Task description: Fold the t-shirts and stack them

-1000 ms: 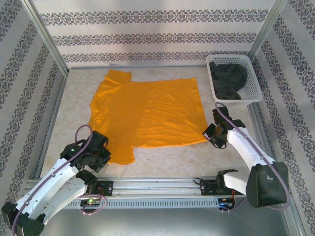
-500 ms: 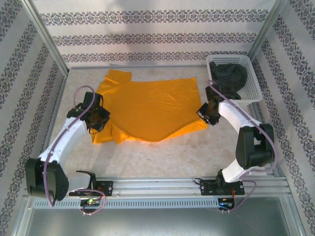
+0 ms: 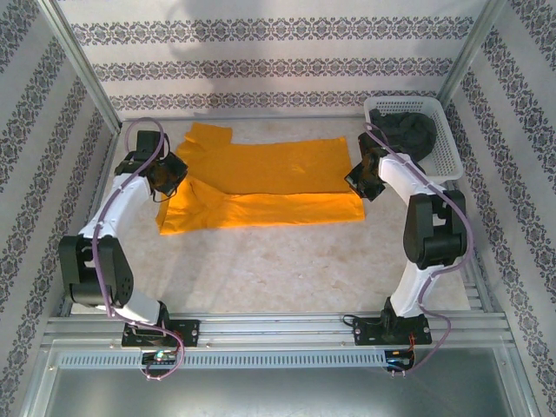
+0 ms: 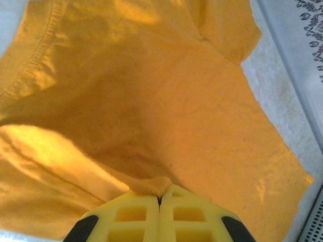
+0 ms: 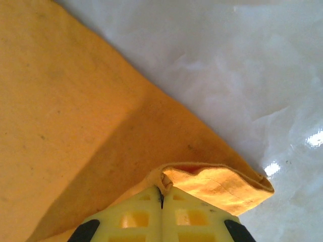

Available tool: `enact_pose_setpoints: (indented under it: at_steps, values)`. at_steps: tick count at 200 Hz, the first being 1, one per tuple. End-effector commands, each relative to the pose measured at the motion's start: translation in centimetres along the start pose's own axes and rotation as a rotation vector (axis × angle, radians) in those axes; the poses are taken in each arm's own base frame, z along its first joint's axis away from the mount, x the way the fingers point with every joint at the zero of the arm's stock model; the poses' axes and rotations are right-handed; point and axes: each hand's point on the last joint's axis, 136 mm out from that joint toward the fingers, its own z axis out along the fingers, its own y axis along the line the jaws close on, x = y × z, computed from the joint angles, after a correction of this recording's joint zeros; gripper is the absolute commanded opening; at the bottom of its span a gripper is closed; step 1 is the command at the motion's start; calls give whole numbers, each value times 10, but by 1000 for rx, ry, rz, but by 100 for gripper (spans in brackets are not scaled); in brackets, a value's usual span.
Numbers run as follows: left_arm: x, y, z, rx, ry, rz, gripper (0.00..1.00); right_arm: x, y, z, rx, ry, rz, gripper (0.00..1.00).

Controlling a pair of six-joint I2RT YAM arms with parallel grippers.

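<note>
The left pincer (image 4: 160,197) is clenched, its yellow fingers (image 4: 131,217) pressed together with a pucker of the mustard-orange t-shirt (image 3: 278,187) nipped between the tips. The right pincer (image 5: 161,194) is clamped just as tight on a folded corner of the same shirt (the cloth bunches into a small lip just past its tips). From above, the left pincer sits at the shirt's left, sleeve end and the right pincer at its right edge. The shirt lies doubled over itself as a wide band across the far half of the bench (image 3: 287,261). The dark charcoal grey t-shirt (image 3: 408,135) lies crumpled in the white basket (image 3: 445,152) at the far right corner, near the right pincer. Two shirts, two pincers, one basket.
</note>
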Motion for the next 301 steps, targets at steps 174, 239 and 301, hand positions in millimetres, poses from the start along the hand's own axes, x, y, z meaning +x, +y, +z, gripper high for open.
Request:
enact_pose_setpoints:
  at_steps: [174, 239, 301]
  values:
    - [-18, 59, 5, -205, 18, 47, 61, -22, 19, -9, -46, 9, -138, 55]
    - [67, 155, 5, -225, 149, -190, 49, 29, -58, 13, -34, 120, -104, 59]
    - [43, 159, 44, -203, 124, -212, 45, 20, -52, 43, -6, 147, -88, 52]
